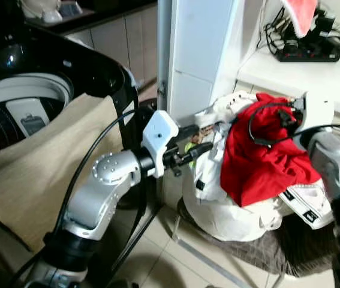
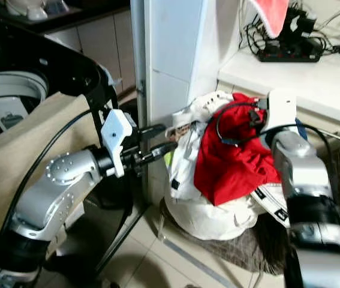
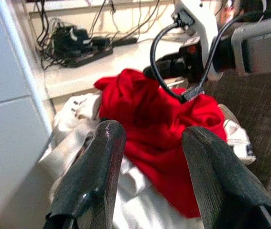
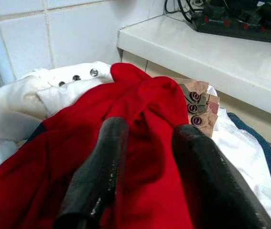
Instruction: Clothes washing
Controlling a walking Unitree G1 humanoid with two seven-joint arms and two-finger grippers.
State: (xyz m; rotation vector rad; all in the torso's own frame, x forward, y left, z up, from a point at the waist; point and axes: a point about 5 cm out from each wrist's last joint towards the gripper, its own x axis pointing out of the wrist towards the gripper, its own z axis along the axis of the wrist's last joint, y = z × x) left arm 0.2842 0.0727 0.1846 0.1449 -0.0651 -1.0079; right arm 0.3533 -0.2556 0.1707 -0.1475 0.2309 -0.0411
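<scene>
Your landmark is the laundry pile (image 1: 235, 210), a heap of white clothes sitting on a dark chair with metal legs on the tiled floor, beside the white tiled wall (image 1: 202, 54).

On top of the pile lies a red garment (image 1: 265, 153), draped over its upper right side and hanging down the front. Your right hand (image 4: 147, 157) is at the top of that garment, reaching in from the right of the pile. In the right wrist view its two black fingers (image 4: 102, 167) stand moderately apart with a fold of the red cloth rising between them; they press into the fabric but have not closed on it. Just beyond the red cloth you can see a beige waistband with round logos (image 4: 197, 105) and a white piece with metal snaps (image 4: 85, 75).

Your left hand (image 1: 193, 147) is on the left of the pile, pointing at it, its tips just short of the white cloth. In the left wrist view its fingers (image 3: 94, 181) are spread wide and hold nothing.

Left of the pile stands the black top-loading washer (image 1: 56, 66), lid up, its drum (image 1: 20, 111) visible. A beige cloth (image 1: 44, 162) hangs over the washer's front edge.

Behind and to the right of the pile runs a white counter (image 1: 301, 75) carrying a black power strip (image 1: 307, 54) with tangled cables. A pinkish cloth (image 1: 301, 15) hangs above it.
</scene>
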